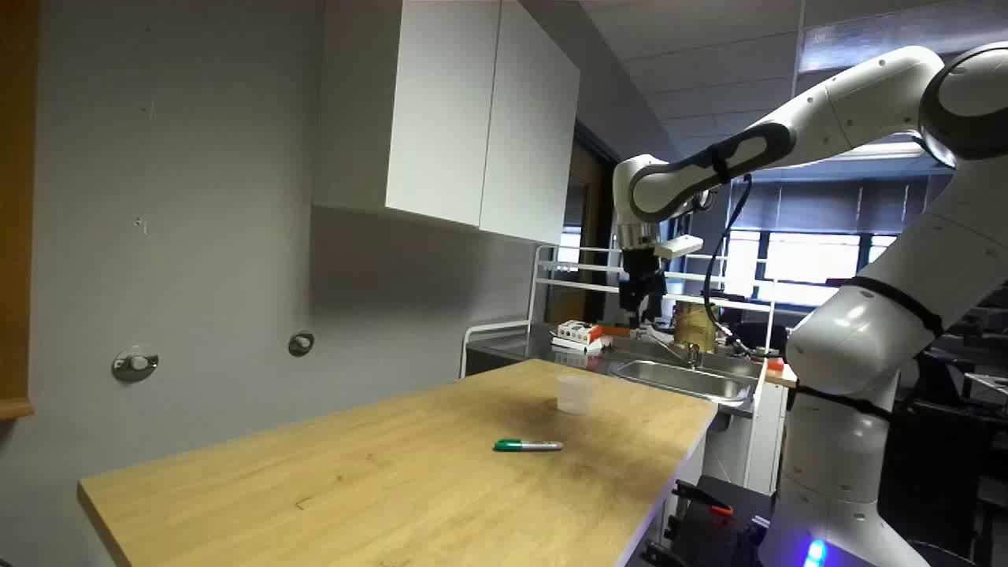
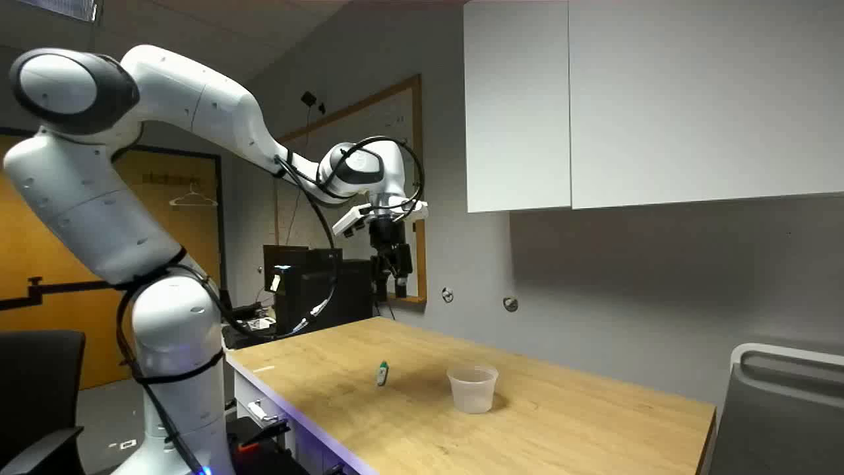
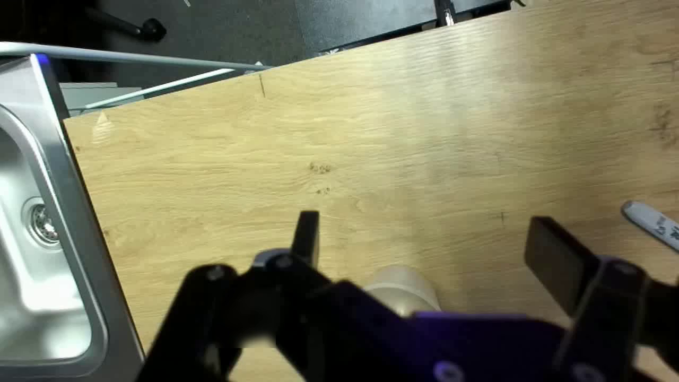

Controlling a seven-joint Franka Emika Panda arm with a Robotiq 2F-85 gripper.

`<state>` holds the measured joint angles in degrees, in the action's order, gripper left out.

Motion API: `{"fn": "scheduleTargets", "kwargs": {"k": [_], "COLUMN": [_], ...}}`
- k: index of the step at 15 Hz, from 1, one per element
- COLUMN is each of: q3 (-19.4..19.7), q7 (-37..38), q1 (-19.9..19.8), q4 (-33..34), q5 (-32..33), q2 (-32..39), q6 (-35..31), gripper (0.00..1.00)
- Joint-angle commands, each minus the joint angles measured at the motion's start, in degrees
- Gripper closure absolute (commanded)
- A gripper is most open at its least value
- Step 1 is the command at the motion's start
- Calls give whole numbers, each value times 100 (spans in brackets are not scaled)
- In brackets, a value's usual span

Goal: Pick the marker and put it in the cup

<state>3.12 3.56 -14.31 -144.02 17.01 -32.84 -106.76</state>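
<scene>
The marker, green-capped with a whitish-grey body, lies flat on the wooden table in both exterior views, the marker and the same marker. In the wrist view only the whitish end of the marker shows at the right edge. The clear cup stands upright near it, and the cup also shows in an exterior view. In the wrist view the cup is partly hidden behind the gripper body. My gripper is open and empty, high above the table; it also shows in both exterior views.
The wooden table bears the marker and cup. A metal sink adjoins one end of the table; it also shows in the wrist view. White wall cabinets hang above the table's wall side. A small box sits beyond the table.
</scene>
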Motion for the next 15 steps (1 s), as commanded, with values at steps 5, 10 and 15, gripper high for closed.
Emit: {"fn": "scheduleTargets", "kwargs": {"k": [5,10,15], "q3": [107,107,31], "q7": [53,53,95], "q1": [128,128,218], "q4": [33,33,117], "q5": [55,55,117], "q2": [-3,-3,246], "q6": [25,25,21], "gripper": [0,0,0]}}
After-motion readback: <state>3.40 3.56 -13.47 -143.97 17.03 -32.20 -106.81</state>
